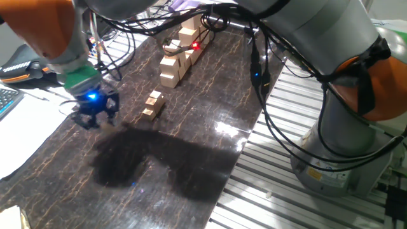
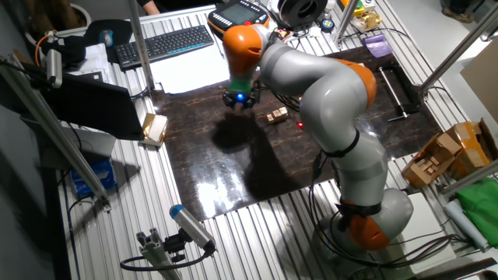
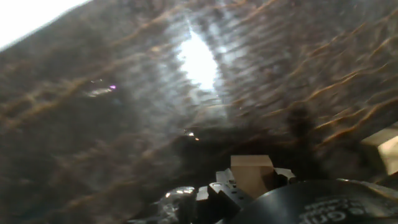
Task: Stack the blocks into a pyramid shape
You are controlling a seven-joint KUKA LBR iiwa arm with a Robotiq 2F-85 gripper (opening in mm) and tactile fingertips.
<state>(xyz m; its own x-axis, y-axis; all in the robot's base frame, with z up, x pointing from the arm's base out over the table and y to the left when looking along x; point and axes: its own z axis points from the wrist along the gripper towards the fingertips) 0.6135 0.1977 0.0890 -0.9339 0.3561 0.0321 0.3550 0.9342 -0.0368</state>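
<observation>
One fixed view: the gripper (image 1: 94,117) is hanging at the left of the frame, low over the dark marbled table (image 1: 191,165), a blue light glowing on its body. Whether its fingers are apart or closed cannot be told from here. Three small tan blocks (image 1: 152,104) are lying touching each other at centre-left, well apart from the gripper. A taller stepped stack of larger pale blocks (image 1: 178,54) is standing at the upper centre, with a red light showing beside it. The grey and orange arm (image 1: 331,70) is filling the right side of the frame.

The other fixed view: the gripper (image 2: 240,99) is sitting at upper centre over the table (image 2: 210,171). The small blocks (image 2: 275,117) are lying just to its right, near a red glow. A keyboard (image 2: 165,43) is resting at the upper left, and a small box (image 2: 154,128) is lying at the table's left edge.

Hand view: one tan block (image 3: 252,173) is sitting at lower centre, clamped between the gripper's dark fingers (image 3: 217,190). Another pale block (image 3: 385,149) is showing at the right edge, cut off by the frame. The table (image 3: 124,124) is reflecting a bright glare at upper centre.
</observation>
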